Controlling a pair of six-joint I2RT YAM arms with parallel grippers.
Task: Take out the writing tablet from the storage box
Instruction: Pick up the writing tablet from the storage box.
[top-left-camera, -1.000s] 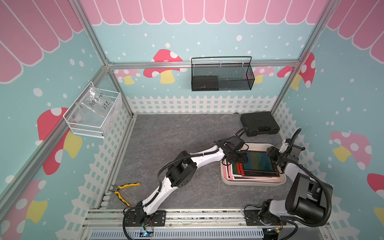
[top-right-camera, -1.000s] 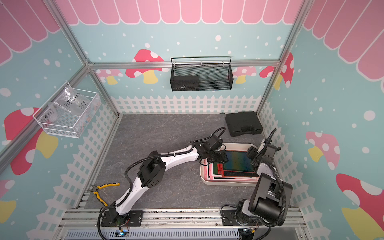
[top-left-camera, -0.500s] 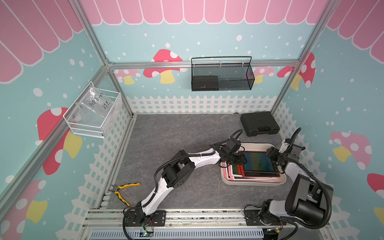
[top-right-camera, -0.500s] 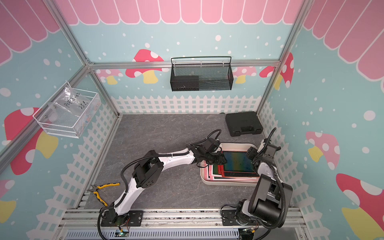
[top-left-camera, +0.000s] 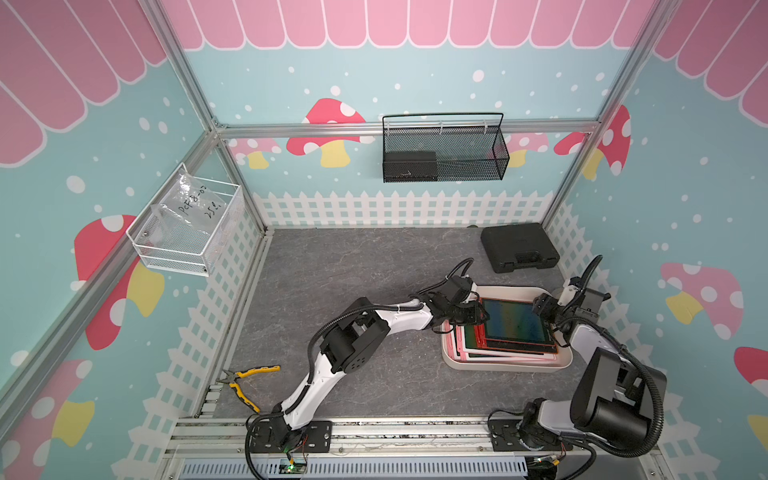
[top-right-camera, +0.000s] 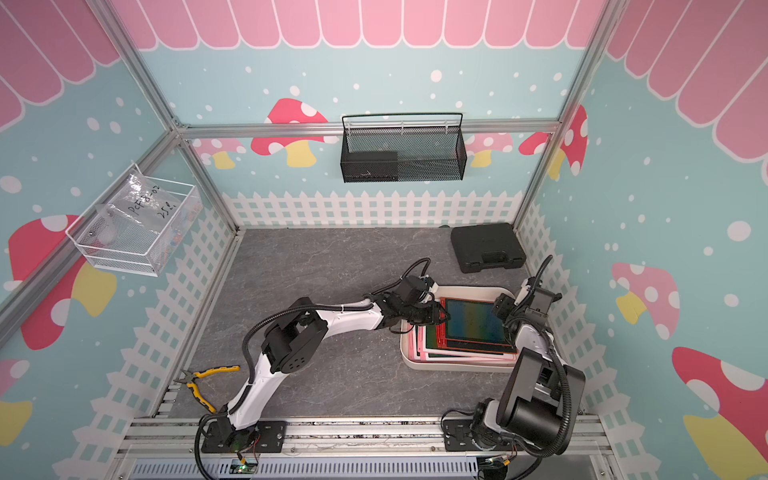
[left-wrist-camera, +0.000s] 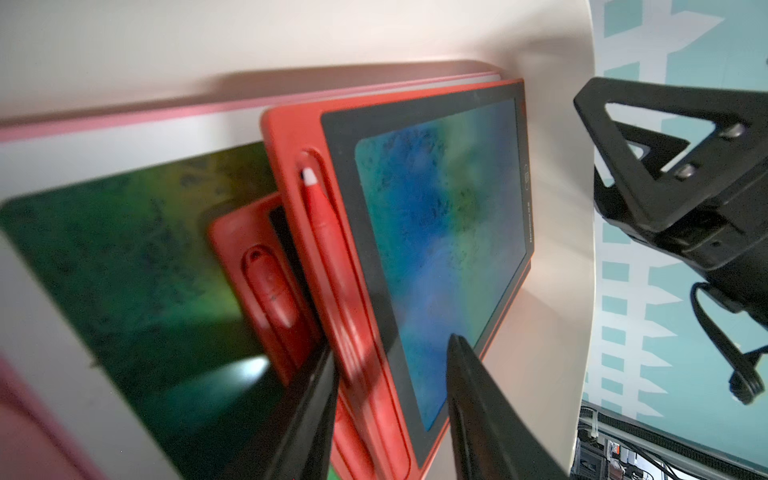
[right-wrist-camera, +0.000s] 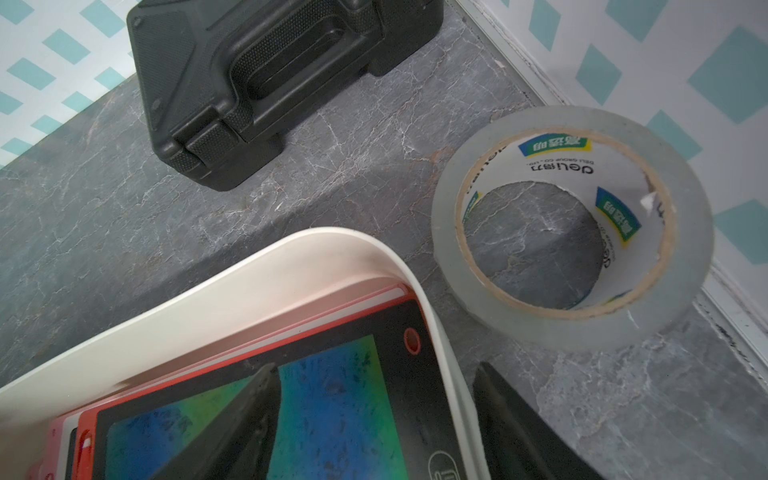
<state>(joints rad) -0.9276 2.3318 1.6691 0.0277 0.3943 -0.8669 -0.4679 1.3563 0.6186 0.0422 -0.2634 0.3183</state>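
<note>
Since a second ago the left gripper (top-left-camera: 478, 312) has crept a hair toward 9 o'clock; the right arm hasn't budged.

So, the writing tablet (top-left-camera: 515, 320), the flat red-framed one with a dark blue-green screen, is on top of a stack inside the cream-white rounded plastic storage box (top-left-camera: 503, 368). That box sits around 4 o'clock on the grey marbled table (top-left-camera: 353, 270).

The tablet's 9 o'clock edge, where a red stylus (left-wrist-camera: 328, 232) is clipped in, sits between the left jaws. One finger (left-wrist-camera: 307, 415) is low beside that edge, the other (left-wrist-camera: 469, 395) is over the screen. The jaws are fairly narrow, but honestly I can't tell whether they're pinching it.

Underneath is a second red tablet (left-wrist-camera: 266, 282), then a white-framed tablet (left-wrist-camera: 145, 257) with a green screen.

The right gripper (right-wrist-camera: 376, 368) is spread wide across the box's 3 o'clock wall, one finger inside, one outside, holding nothing.

A clear tape roll (right-wrist-camera: 573, 324) sits just off that corner of the box. A black hard plastic case (top-left-camera: 519, 247) lies at 12 o'clock from the box, apart from it. Yellow-handled pliers (top-left-camera: 245, 382) are way over at 8 o'clock.
</note>
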